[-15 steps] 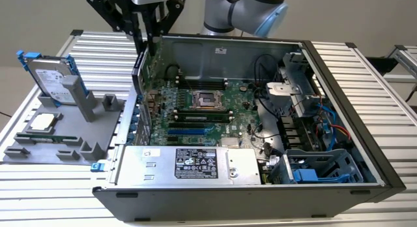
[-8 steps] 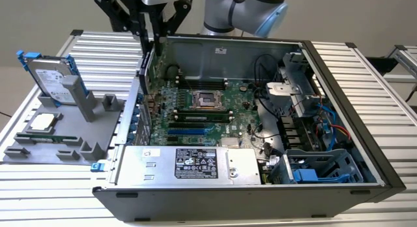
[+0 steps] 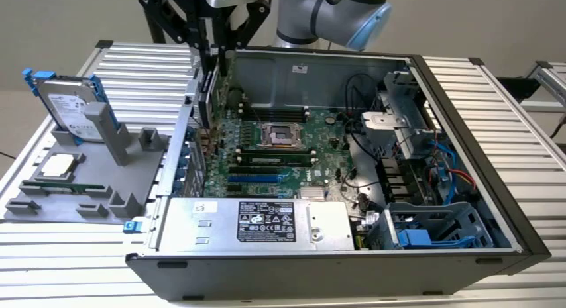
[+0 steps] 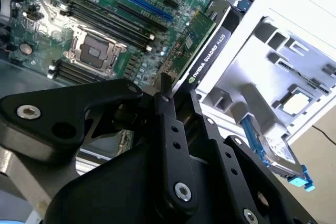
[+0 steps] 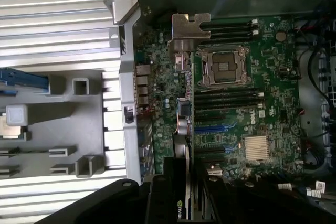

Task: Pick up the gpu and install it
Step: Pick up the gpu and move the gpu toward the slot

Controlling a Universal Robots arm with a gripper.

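Gpu (image 4: 203,45) clenched edge-on between the fingers of the gripper (image 4: 178,94), silver bracket (image 5: 190,28) at its far end. Beneath it lies the motherboard (image 3: 274,155) inside the open case (image 3: 309,275). In the exterior view the card hangs at the case's eleven o'clock, beside the wall. Beyond the wall, at nine o'clock, a grey tray (image 3: 97,182) holds an upright hard drive (image 3: 69,112).

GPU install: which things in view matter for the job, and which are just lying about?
Job:
- gpu
- tool, shut on the gpu
- motherboard

Lying about:
- hard drive
- grey holder
- cpu on the holder
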